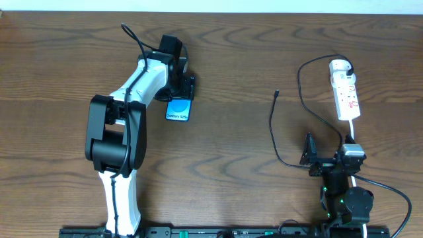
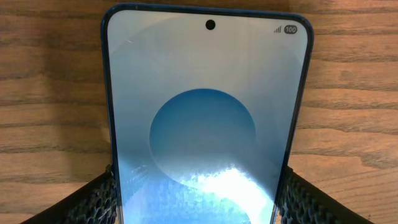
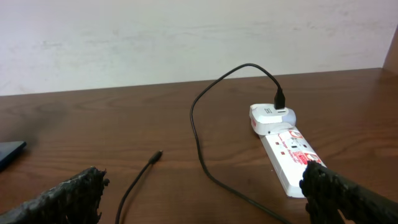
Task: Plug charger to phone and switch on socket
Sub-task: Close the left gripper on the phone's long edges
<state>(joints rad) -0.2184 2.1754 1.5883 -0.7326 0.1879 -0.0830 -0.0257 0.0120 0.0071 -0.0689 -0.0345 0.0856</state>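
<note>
Light falls soft and even from above. The table (image 1: 231, 53) carries a faint sheen, with only short, diffuse shadows beside the arms.

In the left wrist view the phone (image 2: 205, 124) fills the middle of the frame. Its bright screen has a white glare patch low down, between the fingers (image 2: 93, 202) of the left gripper (image 2: 199, 193), which are dark and blurred.

Ahead of the right gripper (image 3: 204, 180) the wall (image 3: 186, 37) is pale and almost washed out, and the wood is dim. Its own fingers (image 3: 62, 199) are out of focus. The socket (image 3: 286, 152), ahead and to the right, looks fairly sharp, though its print seems too small to read.
</note>
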